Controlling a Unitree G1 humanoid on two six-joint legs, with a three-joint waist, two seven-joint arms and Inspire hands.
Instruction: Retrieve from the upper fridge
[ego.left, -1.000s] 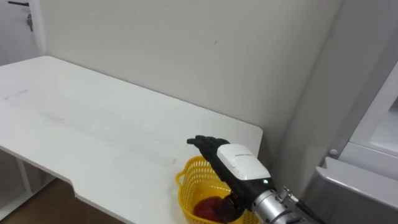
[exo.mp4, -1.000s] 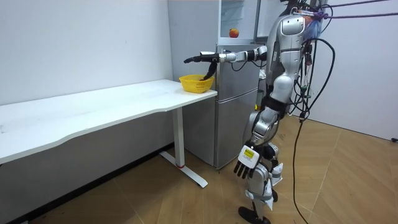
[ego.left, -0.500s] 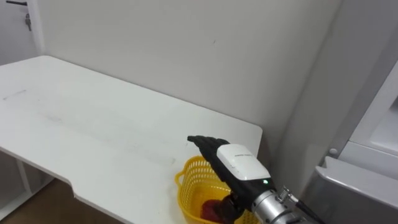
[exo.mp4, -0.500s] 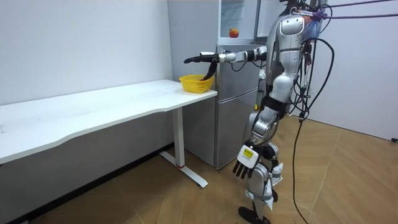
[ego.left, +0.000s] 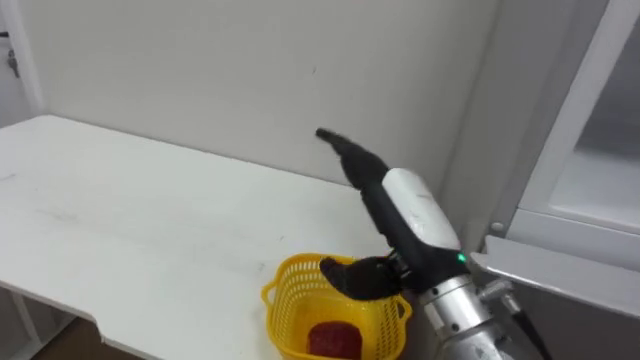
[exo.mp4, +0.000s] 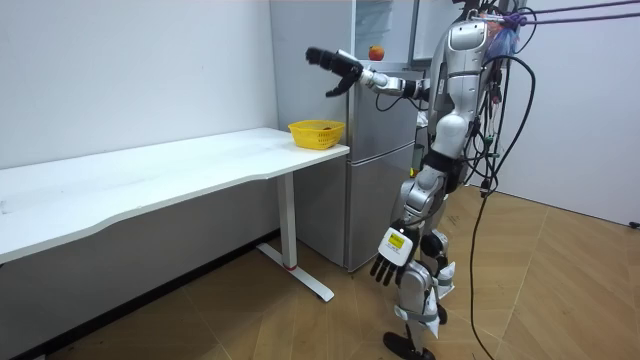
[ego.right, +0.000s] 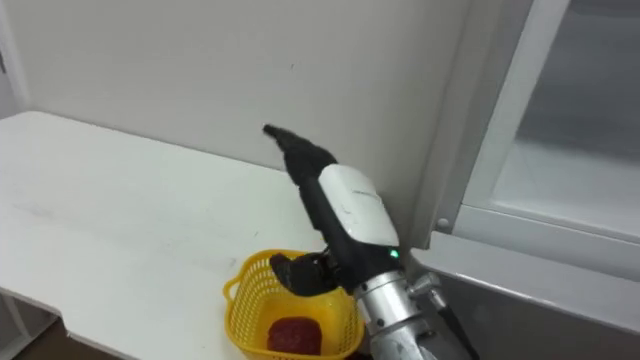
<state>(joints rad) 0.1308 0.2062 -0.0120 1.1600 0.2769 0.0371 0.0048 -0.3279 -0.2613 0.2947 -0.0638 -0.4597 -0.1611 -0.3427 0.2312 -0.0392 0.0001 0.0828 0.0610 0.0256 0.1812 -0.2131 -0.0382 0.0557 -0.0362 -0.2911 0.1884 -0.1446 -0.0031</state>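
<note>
White counter (ego.left: 120, 220) along a bare wall, fridge (exo.mp4: 380, 170) just beyond its right end. Yellow basket (ego.left: 283, 310) at the counter's right end, close to the front edge, with a red fruit (ego.left: 328, 338) lying inside. Right robot hand (ego.left: 405, 205) poised above the basket and clear of it, released: fingers stretched straight toward the wall, thumb apart below, nothing held. Left robot hand (exo.mp4: 390, 258) hanging beside the thigh, fingers relaxed, empty. Second fruit, an apple (exo.mp4: 376, 52), resting on the shelf of the open upper fridge compartment, well apart from both hands.

Step in hand, by judgement: carrying the empty right arm from above the basket toward the upper shelf. For a clean pass, rise well over the basket rim before turning, to avoid clipping the light basket off the counter's end. Keep the fingers spread on approach, come in level with the shelf, and close only with thumb and fingers on opposite sides of the apple, given the likely roll of a round fruit under a glancing touch.
</note>
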